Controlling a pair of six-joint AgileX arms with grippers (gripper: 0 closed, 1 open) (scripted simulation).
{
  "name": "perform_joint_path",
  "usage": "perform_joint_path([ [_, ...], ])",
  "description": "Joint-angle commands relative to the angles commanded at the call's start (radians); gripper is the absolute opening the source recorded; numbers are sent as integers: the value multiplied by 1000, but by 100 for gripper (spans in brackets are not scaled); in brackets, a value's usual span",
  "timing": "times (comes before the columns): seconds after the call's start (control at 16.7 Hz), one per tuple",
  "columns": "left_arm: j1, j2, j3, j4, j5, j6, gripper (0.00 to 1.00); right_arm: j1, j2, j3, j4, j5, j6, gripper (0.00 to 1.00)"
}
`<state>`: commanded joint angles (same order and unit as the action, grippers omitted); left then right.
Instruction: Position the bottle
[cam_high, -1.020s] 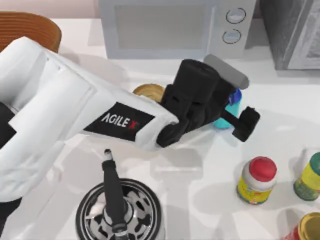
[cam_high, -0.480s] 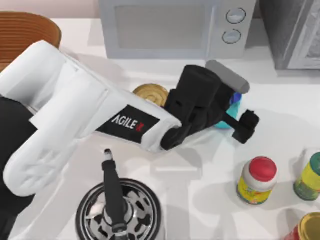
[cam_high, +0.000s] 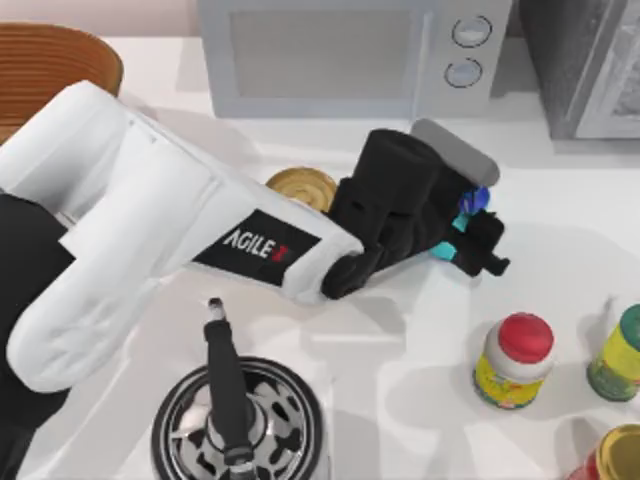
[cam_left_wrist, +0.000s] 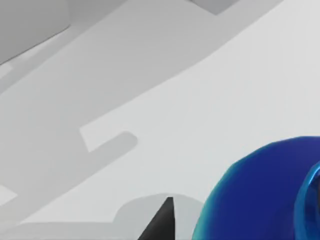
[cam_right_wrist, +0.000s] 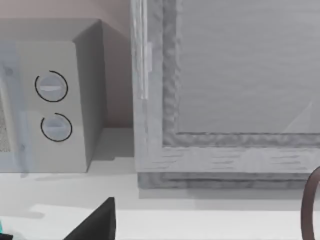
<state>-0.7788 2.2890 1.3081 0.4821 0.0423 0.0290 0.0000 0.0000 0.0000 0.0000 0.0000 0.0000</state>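
The bottle (cam_high: 474, 199), teal with a blue shoulder, stands right of the table's middle, in front of the microwave, mostly hidden by my left gripper (cam_high: 468, 226). That gripper reaches in from the left, and its black fingers (cam_high: 484, 246) are shut on the bottle's sides. In the left wrist view the bottle's blue shoulder (cam_left_wrist: 260, 190) bulges close by, beside one black fingertip (cam_left_wrist: 162, 222). My right arm is parked off to the right; a single black fingertip (cam_right_wrist: 97, 222) of it shows in the right wrist view.
A yellow can (cam_high: 300, 186) stands just left of the gripper. A red-capped bottle (cam_high: 514, 360), a green-capped yellow bottle (cam_high: 618, 355) and another can (cam_high: 615, 455) stand at front right. A round black-and-white pan (cam_high: 240, 425) sits at front left. The microwave (cam_high: 340, 50) lines the back.
My left arm shifted slightly right, then the gripper's fingers drew in from a wide spread and closed on the bottle, covering most of its teal body.
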Motion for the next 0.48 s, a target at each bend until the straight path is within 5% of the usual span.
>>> perform_joint_path([
  [0.18,0,0,0,0,0,0,2,0,0,0,0,0,0,100],
  [0.48,0,0,0,0,0,0,0,0,0,0,0,0,0,100],
])
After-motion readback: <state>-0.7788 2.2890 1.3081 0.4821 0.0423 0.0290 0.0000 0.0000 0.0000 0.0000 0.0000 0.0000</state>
